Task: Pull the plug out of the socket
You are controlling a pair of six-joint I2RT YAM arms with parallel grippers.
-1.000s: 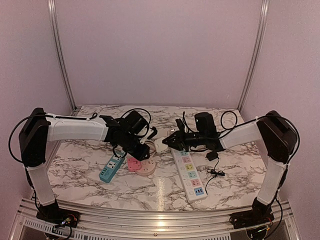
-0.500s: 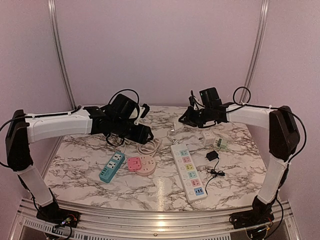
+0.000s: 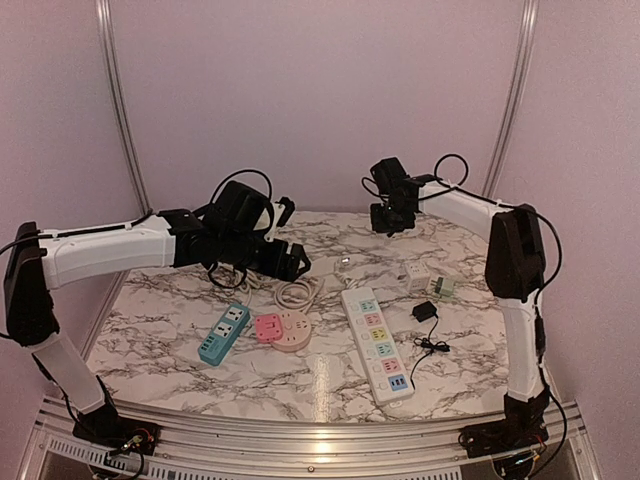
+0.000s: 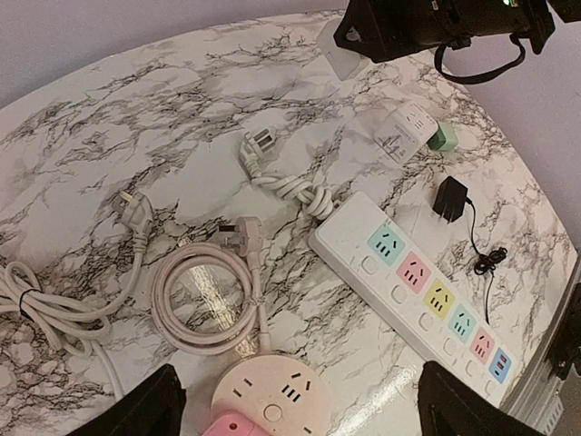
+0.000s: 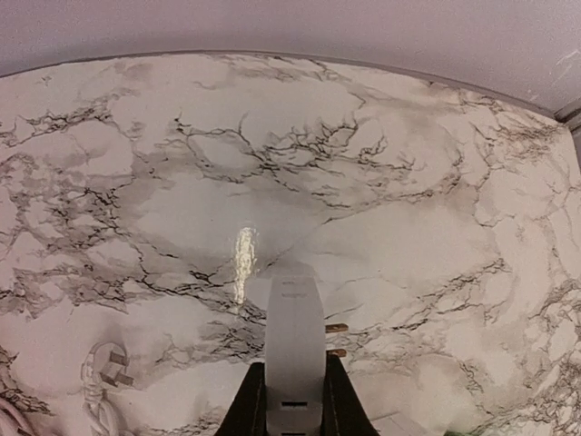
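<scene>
The right gripper [image 5: 292, 400] is clamped on the flat white plastic plug [image 5: 293, 336]. In the right wrist view the plug's body stands up from between the two black fingers [image 5: 251, 400], with its brass prongs pointing out to one side. The plug is free of any socket and is held in the air above the far part of the white marble-patterned table [image 3: 170, 330].

The long white power strip with coloured sockets [image 3: 378, 343] lies flat on the table, well apart from the plug and nearer the front edge. The sockets that show on it are bare.

The left gripper [image 3: 292, 262] hangs over the middle of the table with its fingers spread wide and nothing between them. Below it, the left wrist view shows a coiled white cable [image 4: 204, 295] and a round beige socket hub [image 4: 272, 404]. The coil touches the hub's far side, and the hub sits just beside the power strip's far end.
</scene>
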